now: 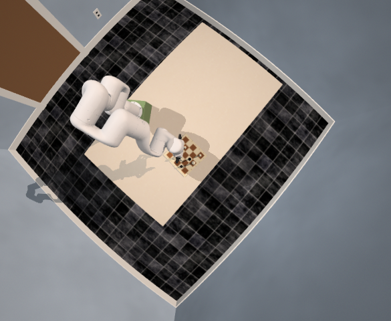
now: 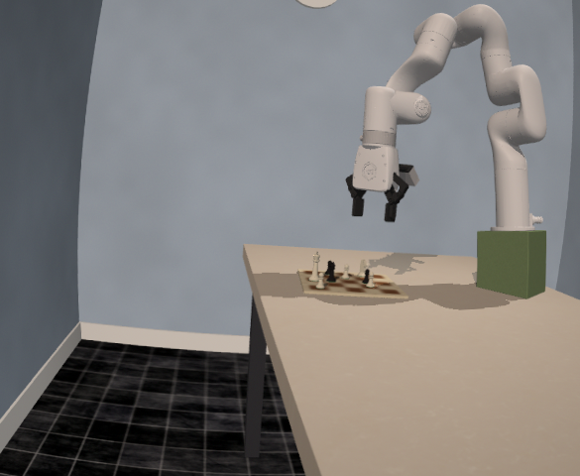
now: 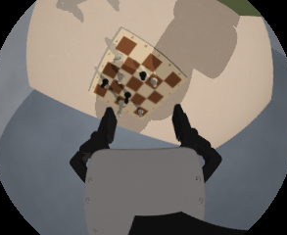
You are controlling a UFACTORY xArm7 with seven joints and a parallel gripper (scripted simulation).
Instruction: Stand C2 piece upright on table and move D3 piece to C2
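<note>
The chessboard (image 1: pixel 185 170) (image 2: pixel 391 291) (image 3: pixel 172 79) lies on the table. My gripper (image 2: pixel 374 217) (image 3: pixel 143 113) is open and empty, high above it. A tall white king (image 2: pixel 315 267) (image 3: pixel 120 106) stands near one edge, a white pawn (image 2: pixel 320 281) (image 3: pixel 140 113) at the corner beside it. A black piece (image 2: pixel 331 275) (image 3: pixel 127 96) stands close to the king, another black piece (image 3: pixel 104 83) behind it. A third black piece (image 2: pixel 366 277) (image 3: pixel 143 75) stands beside a small white piece (image 2: pixel 370 281) (image 3: pixel 154 82). The edge labels are unreadable, so I cannot tell which pieces are on C2 and D3.
Another white pawn (image 2: pixel 346 272) (image 3: pixel 119 77) stands mid-board, and a pale piece (image 2: pixel 363 268) (image 3: pixel 118 58) towards the far side. All visible pieces look upright. The arm's green base block (image 1: pixel 147 112) (image 2: pixel 508 264) stands on the table. The table edge (image 2: pixel 275 348) runs near the board.
</note>
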